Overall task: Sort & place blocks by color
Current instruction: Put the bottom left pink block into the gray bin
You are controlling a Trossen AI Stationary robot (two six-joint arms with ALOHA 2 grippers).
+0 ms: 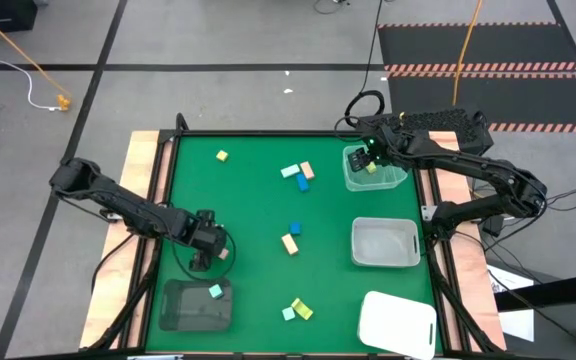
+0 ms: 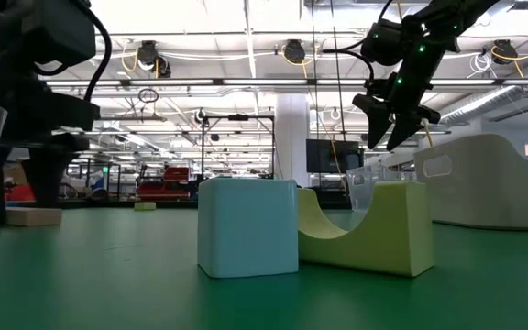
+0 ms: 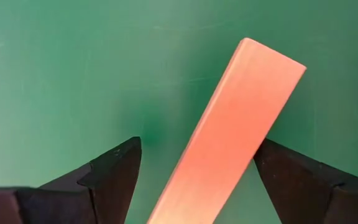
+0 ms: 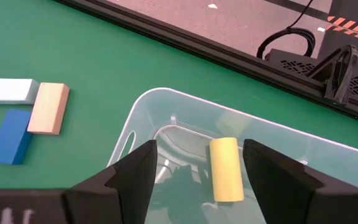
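Note:
A tan-pink bar [image 3: 229,137] lies flat on the green mat near the table's left edge [image 1: 224,254]. My left gripper [image 3: 197,146] is open, points down, and has one finger on each side of the bar. It also shows in the high view [image 1: 206,252]. My right gripper [image 4: 197,149] is open and empty above the clear tray [image 4: 166,106] at the far right [image 1: 370,160]. A yellow bar [image 4: 224,169] lies on that tray's floor. Other blocks lie loose on the mat: yellow [image 1: 222,156], mint [image 1: 290,171], tan [image 1: 307,170] and blue [image 1: 303,183]. My left gripper stands astride the tan-pink bar from above. One fingertip [image 3: 272,158] is right at the bar's long edge [image 3: 253,146] and the other [image 3: 126,158] is clear of it. I cannot tell whether the near finger touches the bar, which lies on the mat.
A dark tray [image 1: 183,310] at the near left holds a mint block [image 1: 215,291]. A second clear tray [image 1: 385,262] and a white tray [image 1: 398,322] stand at the right. A blue [image 1: 295,229] and a tan block [image 1: 289,243] lie mid-table. A mint cube [image 2: 247,226] and a yellow arch [image 2: 365,234] lie near the front.

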